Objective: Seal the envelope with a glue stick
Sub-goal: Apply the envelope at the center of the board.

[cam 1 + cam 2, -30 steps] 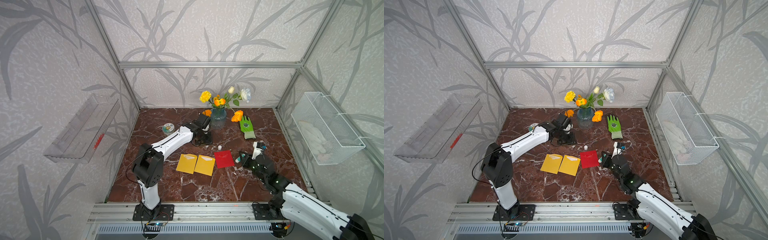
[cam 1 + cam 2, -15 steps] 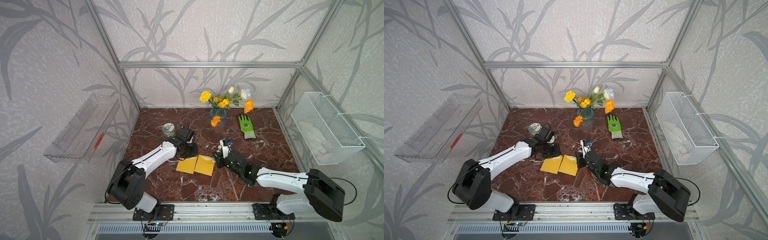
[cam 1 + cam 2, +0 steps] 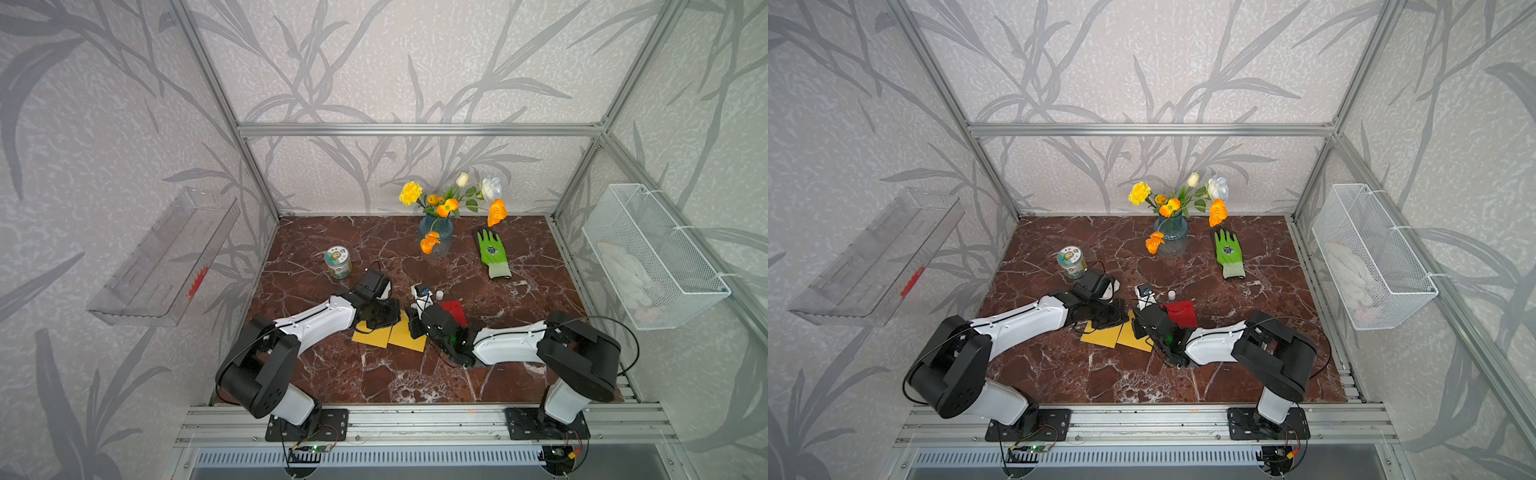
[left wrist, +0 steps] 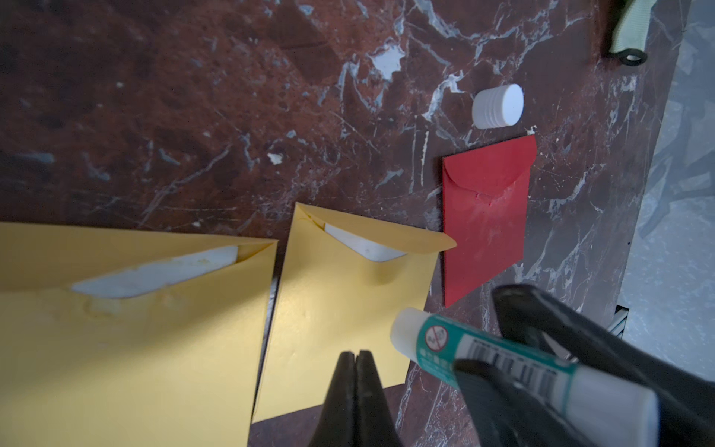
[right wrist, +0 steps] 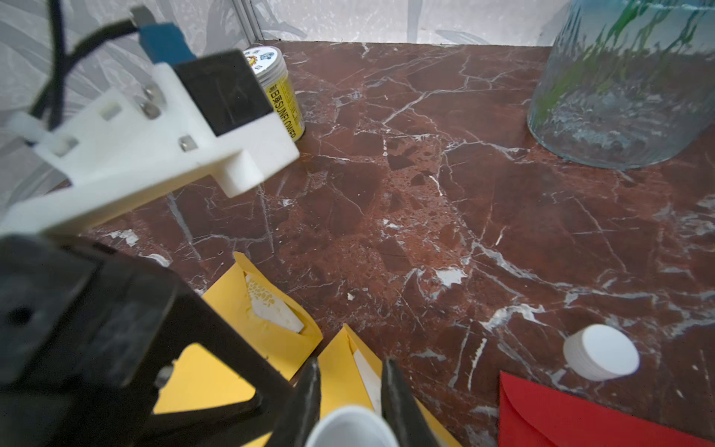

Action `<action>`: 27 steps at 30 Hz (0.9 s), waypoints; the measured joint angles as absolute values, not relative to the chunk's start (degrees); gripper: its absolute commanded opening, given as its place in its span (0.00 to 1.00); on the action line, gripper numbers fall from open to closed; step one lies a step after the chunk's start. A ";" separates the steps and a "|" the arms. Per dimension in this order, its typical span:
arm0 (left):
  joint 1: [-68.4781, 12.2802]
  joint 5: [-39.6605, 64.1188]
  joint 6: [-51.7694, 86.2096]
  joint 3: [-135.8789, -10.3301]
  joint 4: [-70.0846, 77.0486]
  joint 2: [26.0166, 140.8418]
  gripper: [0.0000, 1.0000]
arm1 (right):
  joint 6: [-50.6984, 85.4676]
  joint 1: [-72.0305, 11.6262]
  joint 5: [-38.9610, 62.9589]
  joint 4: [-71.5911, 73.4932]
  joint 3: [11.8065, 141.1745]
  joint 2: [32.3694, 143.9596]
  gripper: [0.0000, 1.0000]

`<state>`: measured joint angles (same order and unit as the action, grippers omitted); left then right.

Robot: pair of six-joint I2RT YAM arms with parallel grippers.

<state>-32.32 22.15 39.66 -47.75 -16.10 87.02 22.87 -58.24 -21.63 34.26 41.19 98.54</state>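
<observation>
Right gripper (image 5: 351,367): clamped on glue stick (image 4: 483,354), uncapped; cap (image 4: 498,105) lies well apart. Left gripper (image 4: 358,358): tips together, empty, over middle envelope (image 4: 340,298). Stick at that envelope's edge; contact, cannot tell. Long axis slants low, glue end toward envelope, short of flap (image 4: 387,237). My plan: pin paper with left tips, tilt stick steeper, sweep lightly along flap.

Flower vase (image 3: 441,230), green glove (image 3: 491,251), jar (image 3: 338,262)

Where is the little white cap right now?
In a top view the white cap sits near the middle of the marble table, just beyond the red envelope, towards the flower vase.
</observation>
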 measured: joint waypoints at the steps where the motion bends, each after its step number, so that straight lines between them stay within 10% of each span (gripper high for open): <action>1: -32.71 22.11 39.66 -47.75 -15.68 87.48 0.01 | 22.81 -58.24 -21.98 34.33 41.58 99.22 0.00; 27: -33.74 21.26 39.83 -47.81 -11.53 96.49 0.00 | 25.85 -58.02 -28.14 39.99 43.44 107.42 0.00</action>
